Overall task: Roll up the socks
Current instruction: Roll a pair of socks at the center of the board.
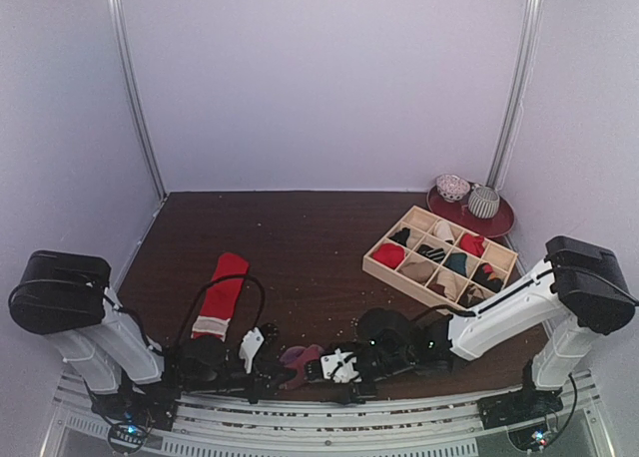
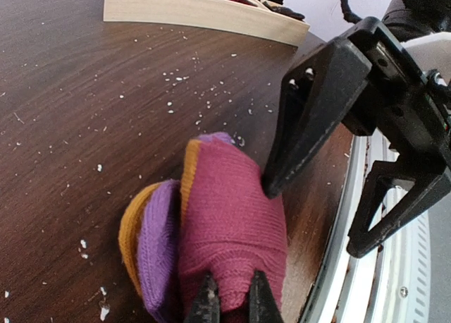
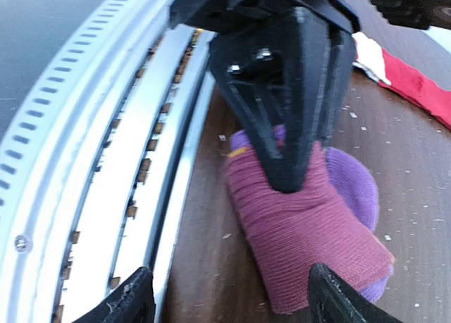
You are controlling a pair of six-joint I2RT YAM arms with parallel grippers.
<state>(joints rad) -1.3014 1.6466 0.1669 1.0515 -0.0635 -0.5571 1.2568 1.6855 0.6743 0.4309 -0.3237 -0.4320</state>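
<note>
Step in hand: rolling the first of the two socks. The magenta sock (image 2: pixel 232 224) lies at the near edge of the table (image 1: pixel 300 237), just beside the metal rail (image 3: pixel 84 161), and is gathered into a short, thick bundle with purple and orange layers showing at one end. The left gripper (image 2: pixel 231 303) is clamped tight on the magenta fabric at one end of the bundle, its two fingers nearly meeting. The right gripper (image 3: pixel 229 295) stands with its jaws spread wide and nothing between them; in the left wrist view one of its fingers sits at the side of the bundle, touching or very nearly so, and the other is out over the table edge. The red sock (image 1: pixel 222 295) lies flat and unrolled farther back on the left side of the table, well apart from both grippers. The wooden compartment box (image 2: pixel 197 16) sits at the far right and already holds bundled items. Judgement: the magenta roll looks close to formed but loose, with layers free at the end. The next move calls for the right gripper to close on the free end while the left holds the pinch, so the bundle does not spring open; the red sock has not yet been handled.
</note>
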